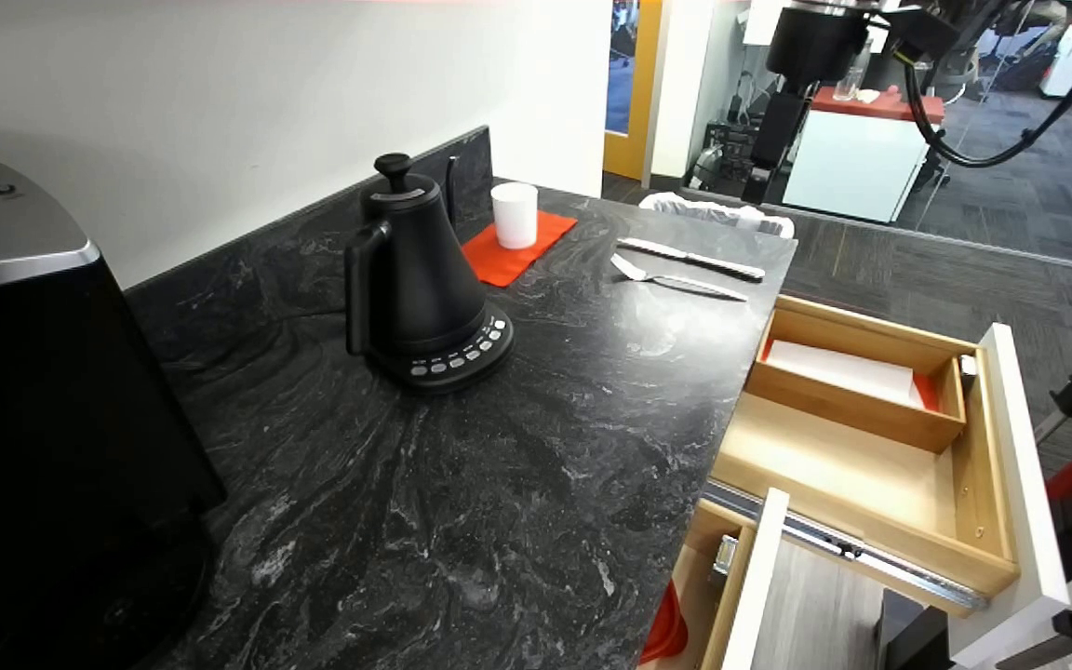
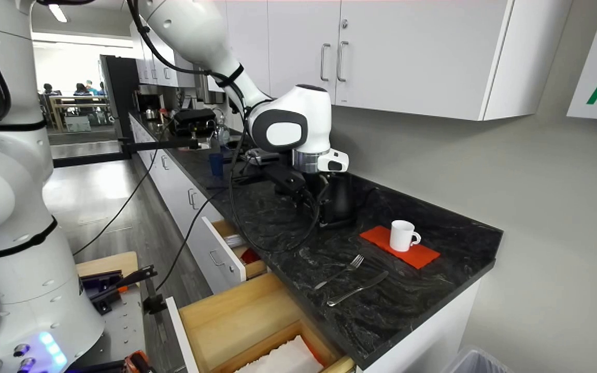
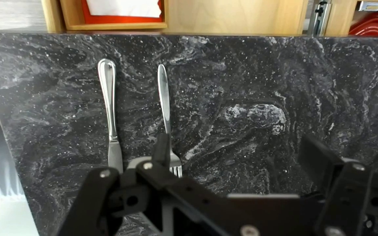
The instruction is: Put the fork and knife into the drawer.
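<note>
The fork [image 1: 631, 270] and the knife [image 1: 690, 257] lie side by side on the dark countertop, near the edge above the drawer. The fork [image 2: 353, 263] and the knife [image 2: 357, 290] also show in an exterior view. The open light-wood drawer [image 1: 843, 451] sticks out below that edge; it also shows at the top of the wrist view [image 3: 235, 16]. My gripper [image 3: 236, 146] is open and empty above the counter, its fingers wide apart. In the wrist view the left finger overlaps the fork [image 3: 164, 98] near its neck. The gripper's linkage hides the end of the knife's blade [image 3: 108, 88].
An inner wooden box [image 1: 857, 414] with white and red napkins sits in the drawer. A neighbouring drawer [image 1: 759, 586] with a red item is also partly open. A black kettle [image 1: 420, 270] and a white mug [image 1: 515, 216] on a red napkin [image 1: 499, 265] stand on the counter [image 1: 499, 465].
</note>
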